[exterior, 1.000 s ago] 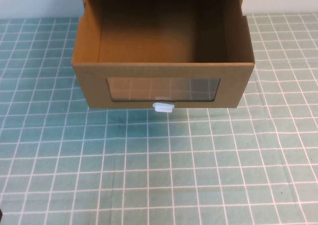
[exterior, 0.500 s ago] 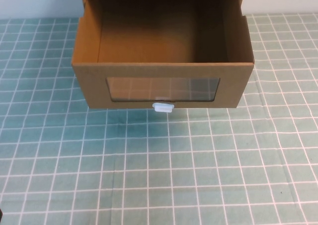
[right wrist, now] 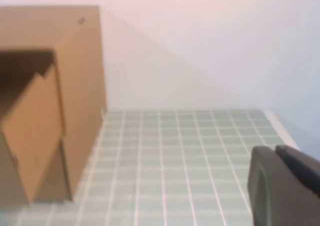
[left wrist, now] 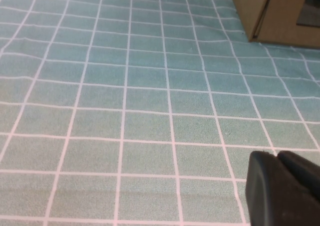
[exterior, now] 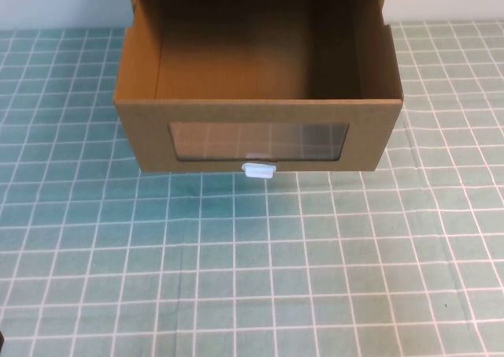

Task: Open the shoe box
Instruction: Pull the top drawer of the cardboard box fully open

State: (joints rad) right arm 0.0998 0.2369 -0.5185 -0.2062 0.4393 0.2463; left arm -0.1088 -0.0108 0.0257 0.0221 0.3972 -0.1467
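Box (exterior: 260, 132): at 12 o'clock on the cloth (exterior: 236, 262), slid open toward 6 o'clock, top uncovered.
Window (exterior: 260, 141): clear, set in the box front.
Tab (exterior: 259, 170): white, at 6 o'clock on the front's lower edge.
Left gripper (left wrist: 276, 158): closed on nothing, low over the cloth, apart from a box corner.
Right gripper (right wrist: 276, 151): closed on nothing, apart from the box side.

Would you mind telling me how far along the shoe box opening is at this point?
Done: the shoe box drawer stands pulled out, its inside showing. In hand: nothing; the left gripper hangs over the mat, the right gripper is shut, both clear of the box. Left: nothing that I can see.
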